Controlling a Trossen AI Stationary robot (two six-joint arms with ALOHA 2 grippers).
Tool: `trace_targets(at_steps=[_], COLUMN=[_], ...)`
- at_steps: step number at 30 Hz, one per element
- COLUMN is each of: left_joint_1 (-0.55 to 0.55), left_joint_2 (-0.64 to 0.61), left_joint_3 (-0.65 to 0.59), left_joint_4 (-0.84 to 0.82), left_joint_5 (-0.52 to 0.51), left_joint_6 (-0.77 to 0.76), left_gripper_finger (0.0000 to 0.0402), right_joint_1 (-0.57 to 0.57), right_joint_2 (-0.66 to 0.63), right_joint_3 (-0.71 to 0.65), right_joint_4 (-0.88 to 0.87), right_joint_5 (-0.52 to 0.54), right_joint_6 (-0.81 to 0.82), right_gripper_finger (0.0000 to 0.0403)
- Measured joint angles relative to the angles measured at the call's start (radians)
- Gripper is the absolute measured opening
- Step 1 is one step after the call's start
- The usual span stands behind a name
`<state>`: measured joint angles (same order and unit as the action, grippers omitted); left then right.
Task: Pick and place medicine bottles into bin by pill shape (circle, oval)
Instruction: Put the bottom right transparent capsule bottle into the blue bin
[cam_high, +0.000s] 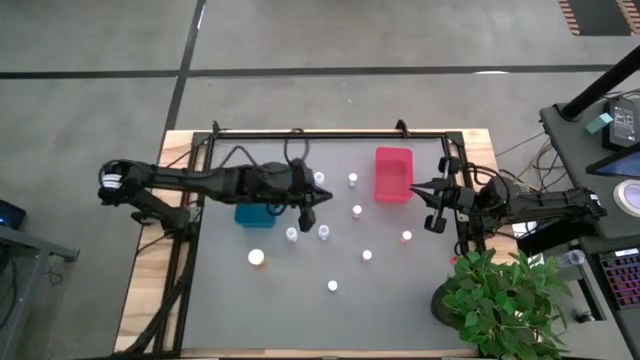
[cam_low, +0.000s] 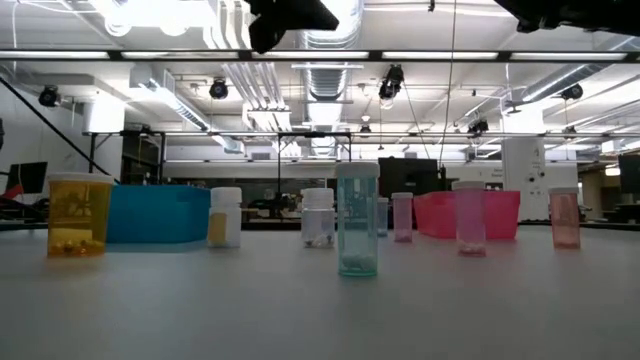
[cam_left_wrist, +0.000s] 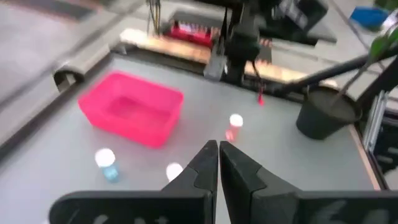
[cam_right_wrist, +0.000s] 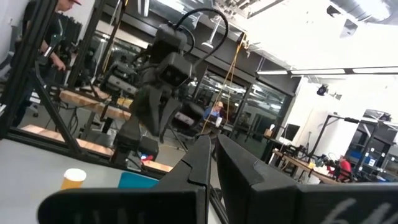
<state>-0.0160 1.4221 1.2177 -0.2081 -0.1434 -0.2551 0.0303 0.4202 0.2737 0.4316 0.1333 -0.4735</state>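
Observation:
Several small white-capped bottles stand upright on the grey table, among them one (cam_high: 357, 211) at the middle, one (cam_high: 324, 232) and one (cam_high: 256, 257). In the low view an orange bottle (cam_low: 78, 215) and a pale teal bottle (cam_low: 357, 220) stand out. A blue bin (cam_high: 255, 213) sits at the left and a pink bin (cam_high: 393, 174) right of centre. My left gripper (cam_high: 310, 207) is shut and empty, raised above the table just right of the blue bin. My right gripper (cam_high: 430, 200) is shut and empty, raised near the table's right edge beside the pink bin.
A potted plant (cam_high: 495, 300) stands at the table's near right corner. A black frame rail (cam_high: 330, 133) runs along the far edge. Desks with equipment (cam_high: 620, 120) stand to the right. A person (cam_right_wrist: 53, 37) shows beyond the table in the right wrist view.

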Motion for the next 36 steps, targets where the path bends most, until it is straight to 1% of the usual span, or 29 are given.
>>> trace_targets(at_steps=[4, 9, 14, 17, 20, 26, 28, 30, 33, 36], left_joint_1=[-0.037, -0.08, -0.089, -0.089, -0.09, -0.09, -0.09, -0.09, -0.091, -0.09], left_joint_2=[0.072, 0.171, 0.255, 0.298, 0.326, 0.344, 0.343, 0.341, 0.337, 0.339], left_joint_3=[0.0, 0.0, 0.0, 0.0, 0.0, 0.0, 0.0, 0.0, 0.0, 0.0], left_joint_4=[-0.044, -0.037, -0.046, -0.059, -0.092, -0.139, -0.141, -0.142, -0.142, -0.143], left_joint_5=[0.012, 0.013, 0.011, 0.011, 0.011, 0.003, -0.013, -0.05, -0.102, -0.097], left_joint_6=[-0.025, -0.017, 0.002, -0.001, 0.003, 0.083, 0.087, 0.088, 0.089, 0.103], left_gripper_finger=[0.0, 0.0, 0.0, 0.0013, 0.0047, 0.0146, 0.0177, 0.0203, 0.0233, 0.025], right_joint_1=[0.0, 0.0, 0.0, 0.0, 0.0, 0.0, 0.0, 0.0, 0.0, 0.0], right_joint_2=[0.0, 0.0, 0.0, 0.0, 0.0, 0.0, 0.0, 0.0, 0.0, 0.0], right_joint_3=[0.0, 0.0, -0.001, -0.001, -0.001, -0.001, -0.001, -0.001, -0.001, -0.001], right_joint_4=[0.0, -0.002, -0.008, -0.008, -0.008, -0.008, -0.008, -0.008, -0.008, -0.008], right_joint_5=[0.0, 0.0, 0.0, 0.001, 0.001, 0.001, 0.001, 0.001, 0.0, 0.0], right_joint_6=[0.001, 0.002, 0.001, 0.001, 0.001, 0.001, 0.001, 0.001, 0.001, 0.001], right_gripper_finger=[0.0018, 0.0018, 0.0018, 0.0018, 0.0018, 0.0018, 0.0018, 0.0018, 0.0018, 0.0018])
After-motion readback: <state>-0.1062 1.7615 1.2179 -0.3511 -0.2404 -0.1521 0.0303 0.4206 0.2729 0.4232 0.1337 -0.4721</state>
